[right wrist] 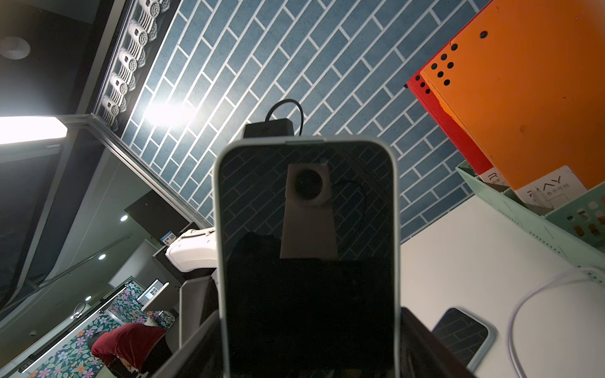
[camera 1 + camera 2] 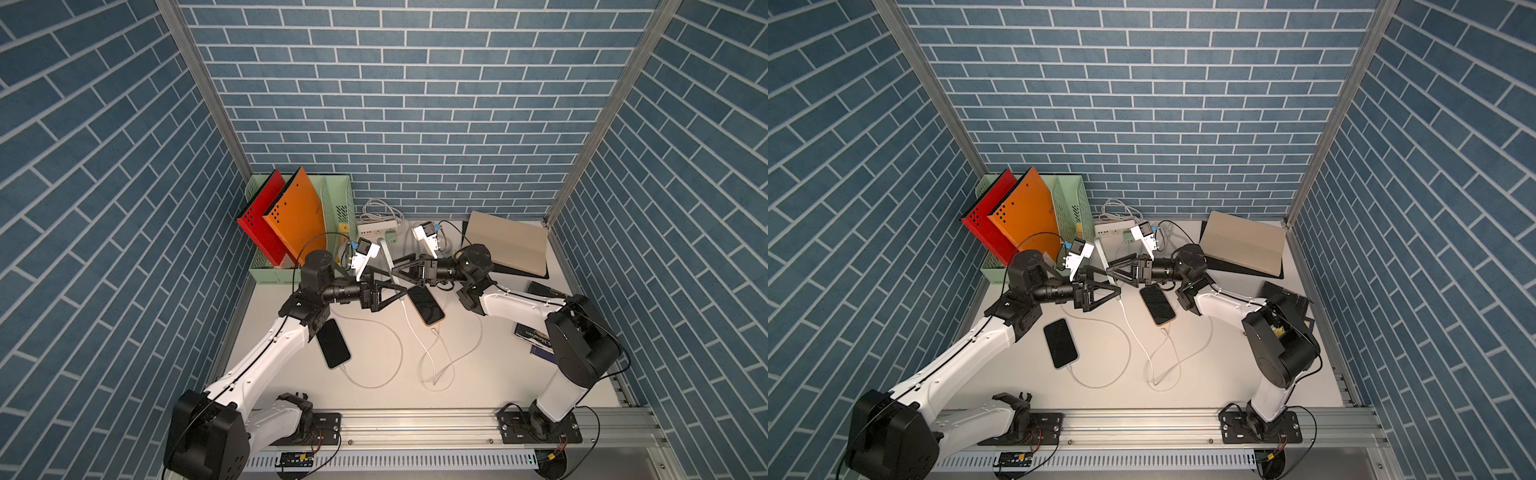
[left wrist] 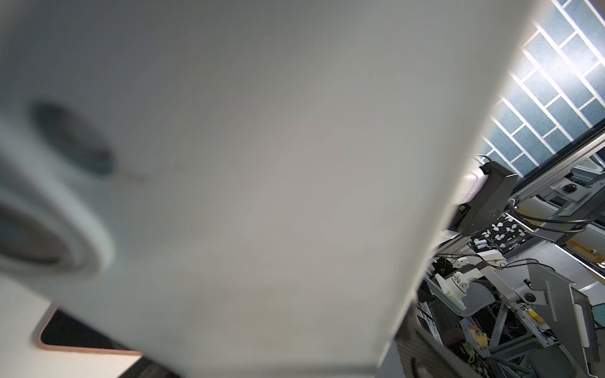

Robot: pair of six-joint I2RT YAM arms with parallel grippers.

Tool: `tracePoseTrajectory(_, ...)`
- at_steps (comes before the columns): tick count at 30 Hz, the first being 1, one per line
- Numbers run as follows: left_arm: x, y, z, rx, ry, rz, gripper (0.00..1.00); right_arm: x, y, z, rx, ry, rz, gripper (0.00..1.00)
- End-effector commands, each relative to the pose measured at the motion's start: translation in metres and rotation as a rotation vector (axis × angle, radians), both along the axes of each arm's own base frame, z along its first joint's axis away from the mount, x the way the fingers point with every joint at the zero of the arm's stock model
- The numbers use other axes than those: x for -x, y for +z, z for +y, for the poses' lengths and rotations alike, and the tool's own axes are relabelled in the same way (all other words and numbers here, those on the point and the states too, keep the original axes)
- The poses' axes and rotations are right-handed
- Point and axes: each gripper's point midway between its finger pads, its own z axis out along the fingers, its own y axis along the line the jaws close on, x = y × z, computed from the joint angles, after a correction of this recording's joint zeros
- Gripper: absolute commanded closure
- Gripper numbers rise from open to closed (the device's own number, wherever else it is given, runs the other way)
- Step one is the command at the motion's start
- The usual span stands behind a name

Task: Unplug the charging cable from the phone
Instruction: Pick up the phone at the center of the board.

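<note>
In the middle of the table, in both top views, my two arms meet. My right gripper squeezes the white phone by its sides and holds it up on its edge. My left gripper is spread wide beside the phone's low end and holds nothing that I can see. The charging cable hangs from that low end and curls on the table. It looks plugged in, but the join is too small to be sure.

In the left wrist view, the phone's pale back fills almost everything and is blurry. I cannot see the plug or my own fingers here.

In the right wrist view, the phone's dark screen faces me, snug between my right fingers.

I think the good way is this: my right side keeps tight, my left side pinches the hard plug, not the thin cord, and then I pull straight away, with no bending or twisting.
</note>
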Motion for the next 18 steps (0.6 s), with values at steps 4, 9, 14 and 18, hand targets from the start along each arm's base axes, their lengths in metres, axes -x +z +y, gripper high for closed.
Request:
tracePoseTrajectory(4, 0.0034, 0.015, -0.0049, 0.013, -0.029, -0.06, 0.0, 0.0059, 0.0209, -0.0031, -0.051, -0.046, -0.097, 0.84)
tracePoseTrajectory(9, 0.0031, 0.0144, -0.0045, 0.012, -0.023, -0.057, 0.0, 0.0072, 0.0221, -0.0035, -0.053, -0.04, -0.101, 0.84)
tracePoseTrajectory(14, 0.0024, 0.0138, -0.0041, 0.009, -0.017, -0.056, 0.14, 0.0078, 0.0219, -0.0037, -0.053, -0.036, -0.103, 0.84)
tracePoseTrajectory(18, 0.0009, 0.0132, -0.004, 0.008, -0.009, -0.055, 0.43, 0.0095, 0.0214, -0.0036, -0.049, -0.026, -0.105, 0.8)
